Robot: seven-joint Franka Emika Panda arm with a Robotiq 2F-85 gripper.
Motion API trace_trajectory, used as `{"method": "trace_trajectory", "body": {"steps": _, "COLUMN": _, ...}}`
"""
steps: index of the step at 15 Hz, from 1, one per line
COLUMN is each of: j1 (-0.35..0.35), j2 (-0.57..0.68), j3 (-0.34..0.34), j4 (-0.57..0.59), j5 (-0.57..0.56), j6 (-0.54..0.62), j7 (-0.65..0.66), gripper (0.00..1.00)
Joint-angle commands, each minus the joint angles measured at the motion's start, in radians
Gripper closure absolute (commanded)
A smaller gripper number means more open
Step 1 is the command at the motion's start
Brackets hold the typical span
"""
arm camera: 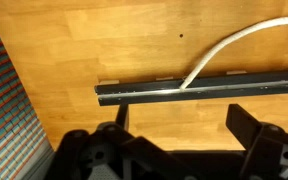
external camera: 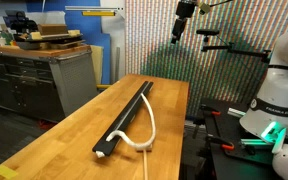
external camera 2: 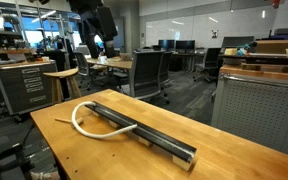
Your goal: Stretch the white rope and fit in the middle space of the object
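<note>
While hanging high, pincer (arm camera: pixel 174 145): spread, empty, giving me an overview.
White rope (external camera: pixel 151 125): bows right of object (external camera: pixel 127 116); I judge it needs stretching.

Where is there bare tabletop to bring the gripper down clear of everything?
Bare wood runs along the black bar on its side away from the white rope, out to the table edge. Crowded: the rope's loop on the other side, with a small wooden stick beside it.

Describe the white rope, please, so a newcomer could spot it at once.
Look at the wooden table, where a long black bar lies lengthwise. The white rope curves beside it; unlike the straight dark bar, it is thin, pale and bent.
</note>
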Motion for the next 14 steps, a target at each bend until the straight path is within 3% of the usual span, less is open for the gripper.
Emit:
{"method": "trace_trajectory", "body": {"steps": 1, "j1": -0.001, "j2": -0.001, "j3": 0.001, "j4": 0.004, "j5": 0.001, "j6": -0.002, "j7": -0.001, "gripper": 0.00}}
{"method": "trace_trajectory", "body": {"steps": 9, "j1": -0.001, "j2": -0.005, "j3": 0.001, "j4": 0.007, "j5": 0.001, "j6": -0.002, "j7": -0.001, "gripper": 0.00}}
{"method": "trace_trajectory", "body": {"steps": 14, "j1": -0.022, "j2": 0.056, "j3": 0.032, "j4": -0.027, "j5": 0.012, "j6": 0.051, "j7": 0.178, "gripper": 0.00}}
